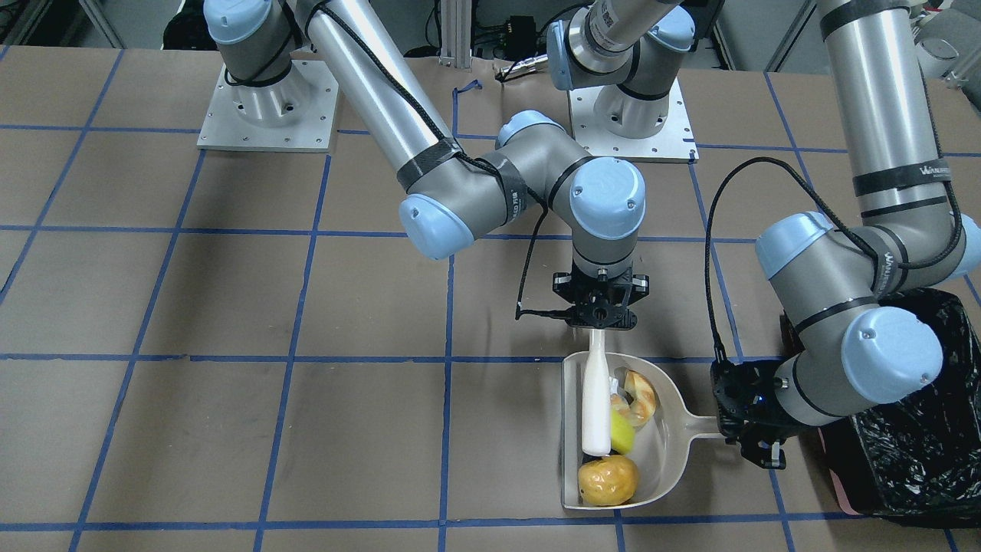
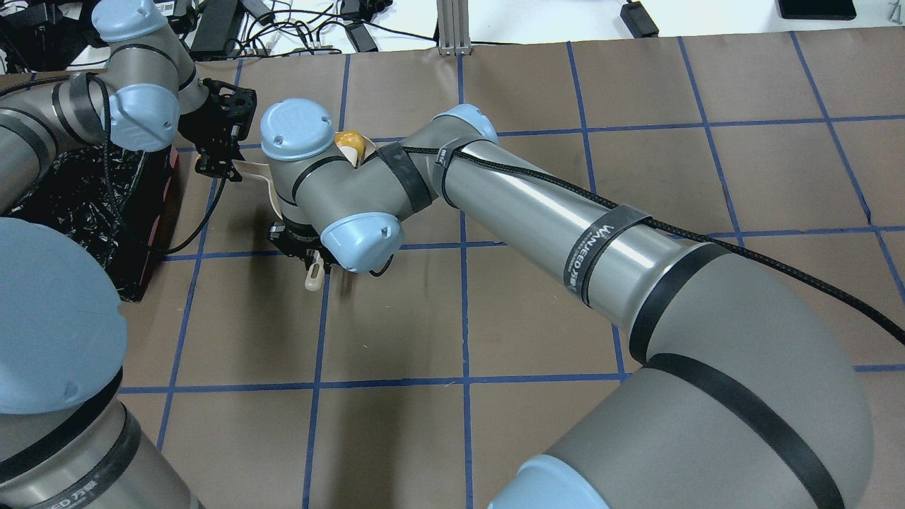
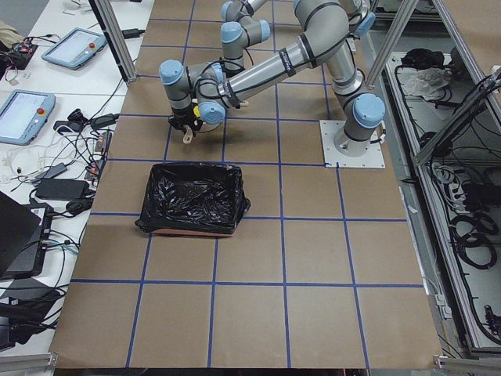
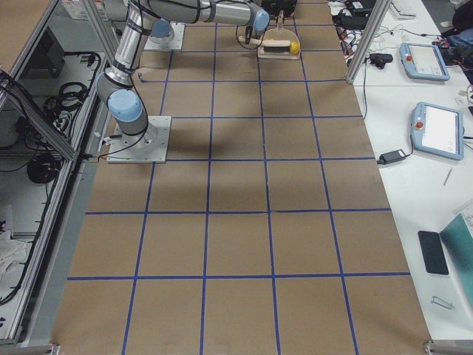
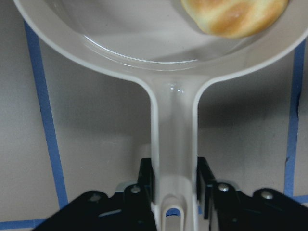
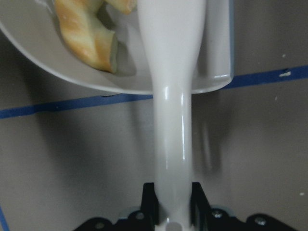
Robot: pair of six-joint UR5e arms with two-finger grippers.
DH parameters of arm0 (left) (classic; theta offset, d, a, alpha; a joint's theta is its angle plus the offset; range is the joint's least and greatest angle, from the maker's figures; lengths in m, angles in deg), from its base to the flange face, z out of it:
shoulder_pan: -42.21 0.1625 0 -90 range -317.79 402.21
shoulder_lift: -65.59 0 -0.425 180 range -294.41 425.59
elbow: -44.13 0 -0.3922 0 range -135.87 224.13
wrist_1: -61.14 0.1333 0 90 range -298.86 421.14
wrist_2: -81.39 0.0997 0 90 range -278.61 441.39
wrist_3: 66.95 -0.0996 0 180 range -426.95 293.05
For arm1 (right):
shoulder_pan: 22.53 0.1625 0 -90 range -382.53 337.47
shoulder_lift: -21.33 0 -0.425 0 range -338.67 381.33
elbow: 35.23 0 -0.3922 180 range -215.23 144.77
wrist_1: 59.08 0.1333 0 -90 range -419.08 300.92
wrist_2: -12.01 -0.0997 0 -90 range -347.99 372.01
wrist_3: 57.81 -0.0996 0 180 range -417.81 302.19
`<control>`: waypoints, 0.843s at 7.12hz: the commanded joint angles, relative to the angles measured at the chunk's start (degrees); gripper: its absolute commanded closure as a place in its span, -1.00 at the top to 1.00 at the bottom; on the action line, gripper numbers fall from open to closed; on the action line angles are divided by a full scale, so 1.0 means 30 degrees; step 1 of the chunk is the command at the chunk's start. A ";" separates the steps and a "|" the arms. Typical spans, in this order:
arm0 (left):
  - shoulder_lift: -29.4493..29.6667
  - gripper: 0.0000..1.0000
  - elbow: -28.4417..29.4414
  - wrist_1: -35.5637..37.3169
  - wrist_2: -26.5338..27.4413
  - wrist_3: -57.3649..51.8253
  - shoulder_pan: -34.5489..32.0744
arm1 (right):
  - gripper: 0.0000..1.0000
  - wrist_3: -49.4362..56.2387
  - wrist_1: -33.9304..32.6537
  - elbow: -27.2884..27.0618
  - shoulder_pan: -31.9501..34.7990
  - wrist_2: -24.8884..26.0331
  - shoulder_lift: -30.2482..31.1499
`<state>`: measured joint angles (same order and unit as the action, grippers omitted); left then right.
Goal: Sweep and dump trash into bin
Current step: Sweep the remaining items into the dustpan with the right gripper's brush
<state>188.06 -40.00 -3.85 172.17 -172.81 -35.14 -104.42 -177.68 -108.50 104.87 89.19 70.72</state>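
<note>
Front-facing view: the right gripper [image 1: 600, 322] is clamped on the handle of a white plastic brush [image 1: 595, 399], whose head lies inside the beige plastic dustpan [image 1: 665, 468]. All the trash sits in the pan. The glossy golden-brown potato-like lump [image 1: 608, 481] is at the open lip, the yellow-green sponge wedge [image 1: 622, 435] touches the brush, and the curved golden-brown piece of bread is nearer the back wall. The left gripper [image 1: 728, 435] grips the pan's handle. The rectangular bin lined with crinkly black plastic [image 1: 920, 437] stands just beyond that arm.

Overhead view: the right arm hides most of the pan. The lump, the pan's handle and the brush's handle end [image 2: 313, 277] peek out, with the bin [image 2: 85, 205] near the left gripper [image 2: 220, 159].

Left side view: the bin [image 3: 194, 197] is open-topped, near the pan but apart from it.

Right side view: the dustpan [image 4: 275, 46] is far off and small, with little detail.

Left wrist view: both fingers [image 5: 204, 185] press the pan handle, one on each side.

Right wrist view: the fingers [image 6: 150, 199] pinch the brush stem, and the piece of bread lies beside it.

Sweeping looks finished. The next move probably calls for drawing the brush clear. The left arm would then lift the pan lip-up, so the lump does not roll off, and carry it over the bin to tip it.
</note>
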 commanded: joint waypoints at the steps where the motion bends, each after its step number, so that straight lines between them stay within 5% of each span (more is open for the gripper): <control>1: -0.0041 -1.00 -0.0022 0.0010 -0.0025 -0.0044 0.0000 | -1.00 -0.1104 -0.0486 0.0018 0.0513 -0.0964 0.0205; 6: -0.0071 -1.00 -0.0022 0.0069 -0.0054 -0.0074 0.0000 | -1.00 -0.1017 0.0827 0.0223 -0.0713 -0.1319 0.2224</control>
<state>187.86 -40.07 -3.68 172.07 -173.02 -35.14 -107.53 -176.97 -107.84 103.93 85.67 75.76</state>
